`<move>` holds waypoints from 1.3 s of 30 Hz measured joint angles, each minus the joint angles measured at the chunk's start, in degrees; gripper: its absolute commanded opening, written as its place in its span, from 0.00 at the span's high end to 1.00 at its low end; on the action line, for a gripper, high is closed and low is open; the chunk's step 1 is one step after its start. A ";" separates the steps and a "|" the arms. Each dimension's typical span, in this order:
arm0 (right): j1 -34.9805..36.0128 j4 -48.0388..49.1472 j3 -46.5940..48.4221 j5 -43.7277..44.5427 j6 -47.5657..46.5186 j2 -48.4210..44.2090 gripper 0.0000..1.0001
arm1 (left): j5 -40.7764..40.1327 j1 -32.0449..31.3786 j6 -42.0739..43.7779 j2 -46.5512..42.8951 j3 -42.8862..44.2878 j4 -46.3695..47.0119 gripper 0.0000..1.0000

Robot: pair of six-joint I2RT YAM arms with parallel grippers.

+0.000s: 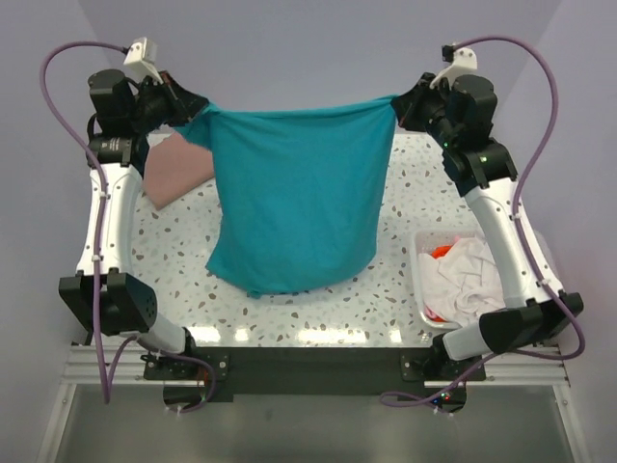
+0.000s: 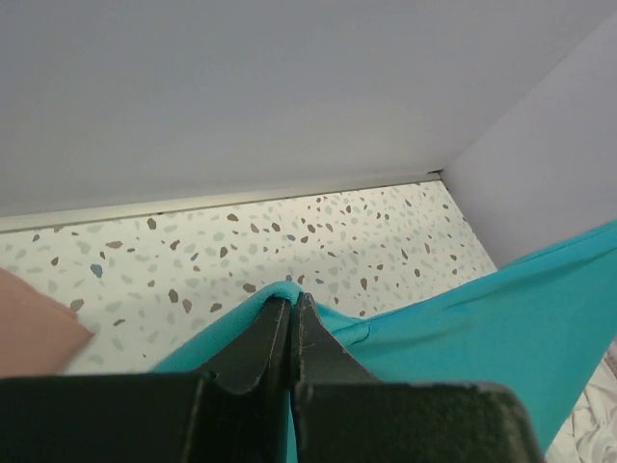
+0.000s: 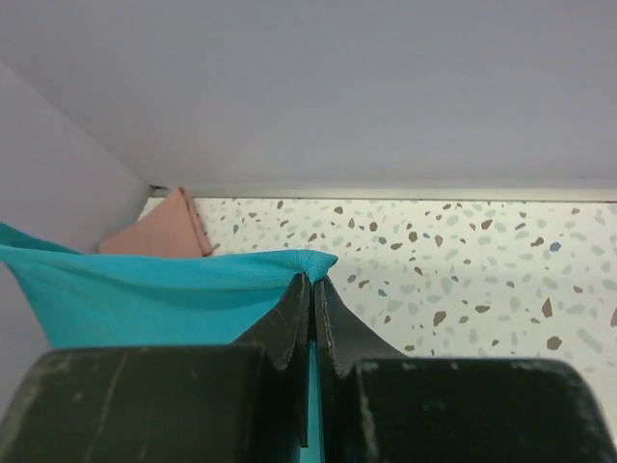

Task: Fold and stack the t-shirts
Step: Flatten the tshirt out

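Note:
A teal t-shirt [image 1: 294,198] hangs stretched in the air between both grippers, its lower edge resting on the table. My left gripper [image 1: 189,108] is shut on its left top corner; the wrist view shows teal cloth [image 2: 482,318] pinched between the shut fingers [image 2: 253,342]. My right gripper [image 1: 403,101] is shut on the right top corner, with teal cloth [image 3: 145,289] pinched at the fingertips [image 3: 289,318]. A dusty pink t-shirt [image 1: 174,166] lies folded at the back left, partly behind the teal one. White [image 1: 472,275] and orange [image 1: 440,252] shirts lie in the basket.
A white plastic basket [image 1: 422,280] stands at the front right of the speckled table [image 1: 174,280], under the right arm. The pink shirt also shows in the right wrist view [image 3: 159,231]. Grey walls enclose the back and sides.

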 measured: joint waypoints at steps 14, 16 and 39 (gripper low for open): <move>0.04 -0.74 0.98 -2.71 2.62 -0.04 1.00 | 0.74 0.02 2.78 -2.97 10.14 -3.43 1.00; 0.66 -0.92 1.01 -3.67 3.54 -2.86 1.00 | 0.28 0.00 3.76 -5.25 10.27 -5.27 1.00; 7.58 -10.45 2.49 4.26 9.25 -19.34 1.00 | 0.83 0.00 9.33 -22.73 14.73 -9.03 1.00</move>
